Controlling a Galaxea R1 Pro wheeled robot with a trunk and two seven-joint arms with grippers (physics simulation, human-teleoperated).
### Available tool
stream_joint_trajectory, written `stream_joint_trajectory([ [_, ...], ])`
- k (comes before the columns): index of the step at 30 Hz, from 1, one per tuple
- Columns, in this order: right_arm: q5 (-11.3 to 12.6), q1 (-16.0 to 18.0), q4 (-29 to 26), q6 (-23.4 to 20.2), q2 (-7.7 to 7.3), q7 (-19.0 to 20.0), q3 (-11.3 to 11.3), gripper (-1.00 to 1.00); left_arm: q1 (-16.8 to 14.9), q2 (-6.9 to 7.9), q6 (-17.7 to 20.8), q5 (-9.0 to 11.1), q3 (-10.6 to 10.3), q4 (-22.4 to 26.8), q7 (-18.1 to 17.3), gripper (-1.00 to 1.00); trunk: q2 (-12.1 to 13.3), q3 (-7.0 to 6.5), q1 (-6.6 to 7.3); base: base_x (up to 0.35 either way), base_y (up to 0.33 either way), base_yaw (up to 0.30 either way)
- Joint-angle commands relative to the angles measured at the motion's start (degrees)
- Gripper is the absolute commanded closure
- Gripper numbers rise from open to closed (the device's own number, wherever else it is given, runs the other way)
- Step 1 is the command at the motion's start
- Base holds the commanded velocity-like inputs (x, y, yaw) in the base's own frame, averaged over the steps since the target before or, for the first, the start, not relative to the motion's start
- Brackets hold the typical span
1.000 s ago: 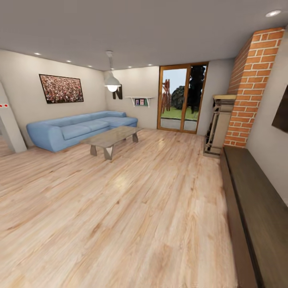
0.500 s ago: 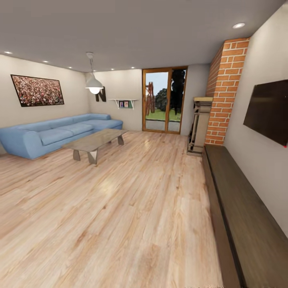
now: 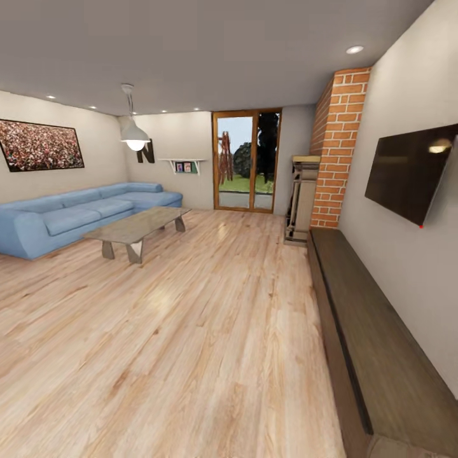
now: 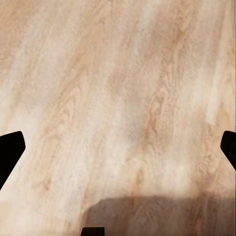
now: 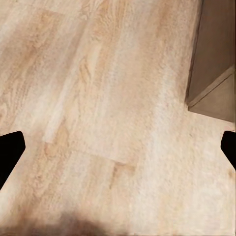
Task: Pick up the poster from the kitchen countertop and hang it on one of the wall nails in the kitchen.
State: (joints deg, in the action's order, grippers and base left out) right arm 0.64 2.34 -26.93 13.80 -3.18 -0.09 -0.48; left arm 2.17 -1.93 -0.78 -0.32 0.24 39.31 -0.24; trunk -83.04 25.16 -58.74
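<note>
Both grippers, left (image 4: 118, 147) and right (image 5: 118, 147), hang spread wide with nothing in them over the wood floor (image 3: 191, 331). No poster or kitchen in sight, just a living room: blue sofa (image 3: 76, 213), coffee table (image 3: 137, 229), TV (image 3: 410, 172). My worry is the long dark bench (image 3: 375, 343) close on the right; turning carelessly could clip it.

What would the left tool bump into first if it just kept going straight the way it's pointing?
Most likely the wooden floor. The left tool looks along its open fingers at pale planks, with nothing between them and it. How far off the floor lies cannot be told.
</note>
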Motion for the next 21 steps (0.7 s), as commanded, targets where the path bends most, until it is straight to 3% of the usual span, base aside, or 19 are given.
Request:
stream_joint_trajectory([
  [1,0.07,0.04,0.04,0.18,0.02,-0.01,-0.05,-1.00,0.02,0.00,-0.09,-0.03,0.03,0.06,-0.03,-1.00,-0.04,0.04,0.02,-0.160,0.101,-0.280],
  [21,0.13,0.04,0.04,0.43,-0.07,-0.09,-0.13,-1.00,0.02,0.00,-0.10,-0.03,-0.04,0.06,-0.03,-1.00,-0.04,-0.41,0.02,-0.015,0.010,-0.298],
])
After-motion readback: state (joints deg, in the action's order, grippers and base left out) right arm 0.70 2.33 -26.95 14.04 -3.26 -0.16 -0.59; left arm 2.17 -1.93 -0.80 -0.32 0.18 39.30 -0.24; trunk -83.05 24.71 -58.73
